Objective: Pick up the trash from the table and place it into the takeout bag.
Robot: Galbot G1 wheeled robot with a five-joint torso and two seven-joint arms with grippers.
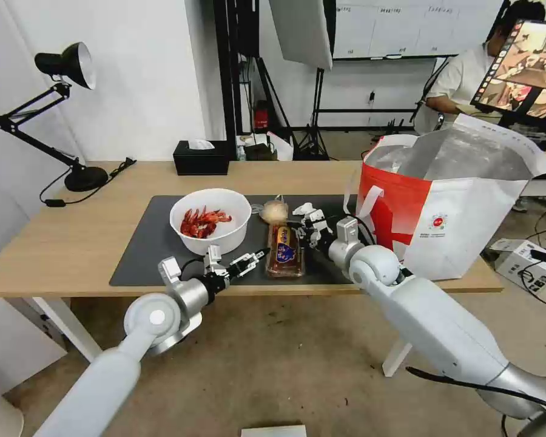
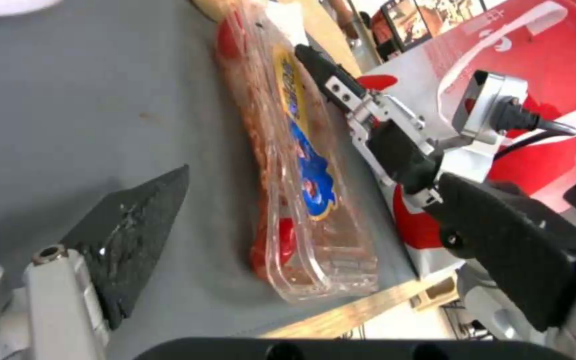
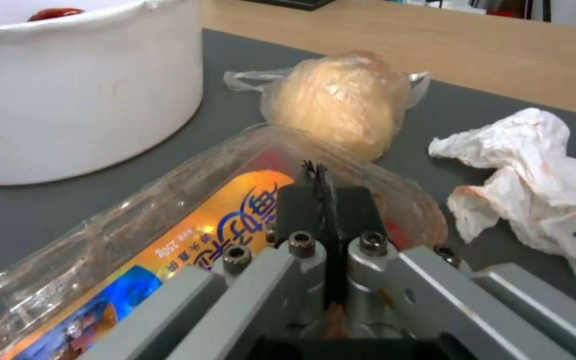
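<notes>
- Closing in on the clear hinged tray [image 1: 284,250] looks like the step in hand: both grippers flank it on the dark mat [image 1: 145,249] near the table's [image 1: 73,243] front edge.
- The left gripper [image 1: 247,262] sits just beside the tray's left side, jaws spread wide and holding nothing.
- The right gripper [image 3: 319,192] is at the tray's right edge with its jaws pressed together; whether any plastic is pinched I cannot tell.
- Next, I judge, the tray needs a firm hold before a lift toward the takeout bag [image 1: 449,206], which stands open to the right.
- The tray is thin, glossy, smeared red inside, with a blue-and-yellow label; it will probably flex.
- The bowl of shells [image 1: 210,220], bagged lump [image 3: 338,102] and crumpled tissue [image 3: 535,180] lie on the mat.
</notes>
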